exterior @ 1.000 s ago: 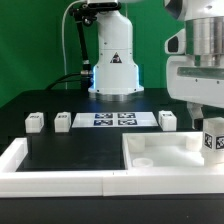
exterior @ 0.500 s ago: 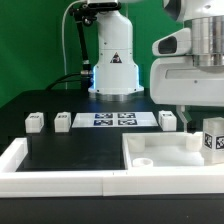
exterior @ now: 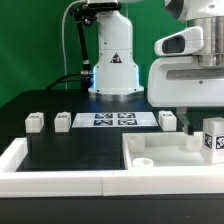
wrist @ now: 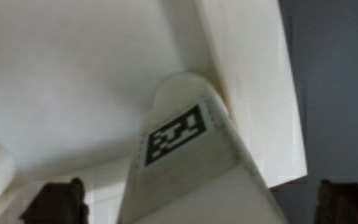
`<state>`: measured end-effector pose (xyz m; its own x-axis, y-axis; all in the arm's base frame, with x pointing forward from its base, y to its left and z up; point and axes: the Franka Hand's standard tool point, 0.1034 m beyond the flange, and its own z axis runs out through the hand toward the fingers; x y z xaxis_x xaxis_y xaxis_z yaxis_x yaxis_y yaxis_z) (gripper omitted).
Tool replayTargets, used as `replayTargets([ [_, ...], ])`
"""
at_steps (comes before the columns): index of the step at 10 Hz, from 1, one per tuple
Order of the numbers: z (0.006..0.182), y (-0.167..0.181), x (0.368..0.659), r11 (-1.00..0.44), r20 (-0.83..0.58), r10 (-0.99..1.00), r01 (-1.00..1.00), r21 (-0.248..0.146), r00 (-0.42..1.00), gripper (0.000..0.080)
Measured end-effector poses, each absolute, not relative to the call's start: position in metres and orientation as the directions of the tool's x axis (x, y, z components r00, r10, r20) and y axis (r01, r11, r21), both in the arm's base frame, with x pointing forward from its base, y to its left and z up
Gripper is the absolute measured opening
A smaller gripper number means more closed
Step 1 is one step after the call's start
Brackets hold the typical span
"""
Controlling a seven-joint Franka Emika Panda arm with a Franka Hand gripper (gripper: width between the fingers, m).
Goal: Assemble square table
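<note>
wide-open gripper [exterior: 190, 126] over the small white tagged leg block [exterior: 213, 140], exterior view's right
jaws apart, empty; an off-centre close could topple it.

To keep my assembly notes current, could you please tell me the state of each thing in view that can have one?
fingers: open, gripping nothing.
square slab: lying flat, its visible corner hole empty.
three leg blocks: loose on the black surface beside the marker board.
fourth leg block: standing in another of the slab's corner holes, under the fingers, not gripped.
</note>
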<state>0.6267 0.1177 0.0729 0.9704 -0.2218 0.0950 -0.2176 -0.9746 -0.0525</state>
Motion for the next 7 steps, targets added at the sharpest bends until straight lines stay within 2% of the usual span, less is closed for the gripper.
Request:
replayTargets([
  [5,0.0736,0.1176,0.6269,-0.996,0.117,0.083,0.085,-0.013,0.99,0.0649],
  [6,0.0737,0.117,0.6271,-0.996,0.118,0.092,0.094,-0.01,0.989,0.0649],
  [7,0.0734,0.1168,0.6271,-0.996,0.118,0.091,0.092,-0.01,0.989,0.0534],
])
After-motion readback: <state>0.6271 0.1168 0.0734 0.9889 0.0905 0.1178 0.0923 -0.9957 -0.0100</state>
